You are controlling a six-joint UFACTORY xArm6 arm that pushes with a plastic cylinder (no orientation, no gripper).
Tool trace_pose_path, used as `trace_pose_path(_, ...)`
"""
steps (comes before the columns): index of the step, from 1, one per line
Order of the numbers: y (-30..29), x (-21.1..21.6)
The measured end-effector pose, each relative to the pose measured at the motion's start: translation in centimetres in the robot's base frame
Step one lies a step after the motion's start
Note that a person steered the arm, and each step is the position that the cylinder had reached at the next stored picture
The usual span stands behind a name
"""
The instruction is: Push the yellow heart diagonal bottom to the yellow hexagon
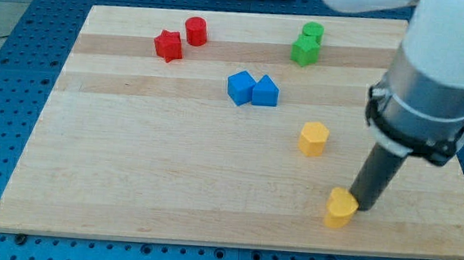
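Observation:
The yellow heart (340, 208) lies near the board's bottom right edge. The yellow hexagon (314, 139) sits above it and slightly to the view's left. My tip (362, 206) is the lower end of the dark rod. It stands right against the heart's right side, at the heart's upper right. The arm's white and grey body fills the view's upper right above the rod.
Two blue blocks (252, 90) sit side by side at mid-board. A red star (169, 45) and a red cylinder (195, 31) lie at the top left. Two green blocks (307, 45) touch at the top right. The wooden board (131, 172) rests on a blue perforated table.

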State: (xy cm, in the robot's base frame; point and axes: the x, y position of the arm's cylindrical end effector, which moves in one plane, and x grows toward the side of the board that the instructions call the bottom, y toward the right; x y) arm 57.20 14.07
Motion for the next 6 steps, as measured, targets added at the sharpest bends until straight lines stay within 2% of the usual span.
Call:
trace_pose_path(1, -0.8, 1.4)
trace_pose_path(2, 2.0, 4.7)
trace_pose_path(3, -2.5, 4.5)
trace_pose_path(4, -4.5, 3.3)
trace_pose_path(6, -5.5, 1.3)
